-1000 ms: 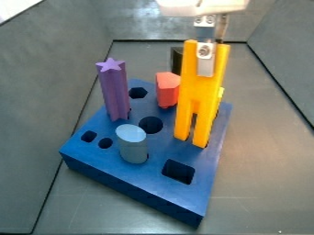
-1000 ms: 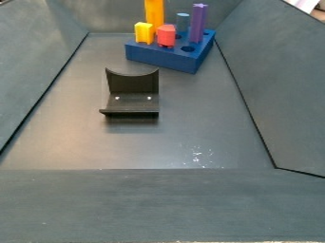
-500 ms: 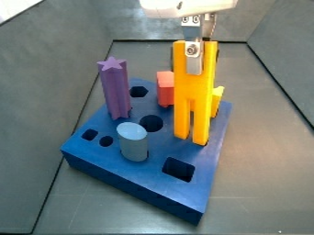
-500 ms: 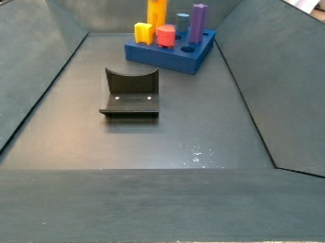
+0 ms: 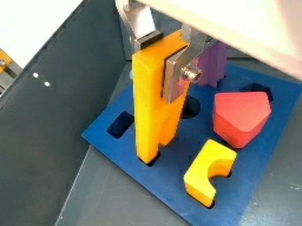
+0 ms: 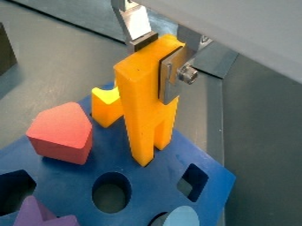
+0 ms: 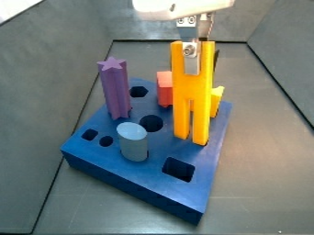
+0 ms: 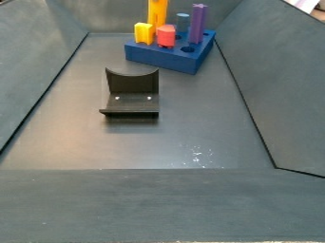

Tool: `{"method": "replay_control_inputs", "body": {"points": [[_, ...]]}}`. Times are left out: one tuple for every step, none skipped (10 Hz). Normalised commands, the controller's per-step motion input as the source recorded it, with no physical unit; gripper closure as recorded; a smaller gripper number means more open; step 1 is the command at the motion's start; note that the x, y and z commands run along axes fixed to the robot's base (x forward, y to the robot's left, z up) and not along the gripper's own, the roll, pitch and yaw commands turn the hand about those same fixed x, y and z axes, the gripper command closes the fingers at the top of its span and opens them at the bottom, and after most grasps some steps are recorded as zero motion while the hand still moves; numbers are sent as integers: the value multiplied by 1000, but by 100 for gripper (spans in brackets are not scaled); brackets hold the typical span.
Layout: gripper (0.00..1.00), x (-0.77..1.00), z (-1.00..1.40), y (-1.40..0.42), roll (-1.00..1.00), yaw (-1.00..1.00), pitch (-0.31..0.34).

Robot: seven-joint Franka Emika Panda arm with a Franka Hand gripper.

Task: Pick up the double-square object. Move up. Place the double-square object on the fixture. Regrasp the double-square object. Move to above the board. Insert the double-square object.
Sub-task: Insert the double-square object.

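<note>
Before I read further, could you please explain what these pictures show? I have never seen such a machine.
It is one robot arm with a two-finger gripper. Two cameras sit on its wrist and look down at close range; two others are fixed beside the table. On the dark floor lies a blue board with shaped holes, bearing a purple star peg, a grey cylinder, a red-orange peg and a short notched yellow block. The gripper is above the board, closed on the top of the tall yellow double-square object, whose lower end is at the board. The dark fixture stands apart from the board.
</note>
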Motion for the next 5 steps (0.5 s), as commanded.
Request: {"method": "replay_control_inputs", "body": {"points": [[100,-57,-383,11,-70,1000,-283],[100,-63,-380,11,-67,1000,-280],[100,-71,-380,6,-63,1000,-289],[100,-194,-703,-237,163,923,-204],[100,-389,-703,-389,109,609,-181]]}}
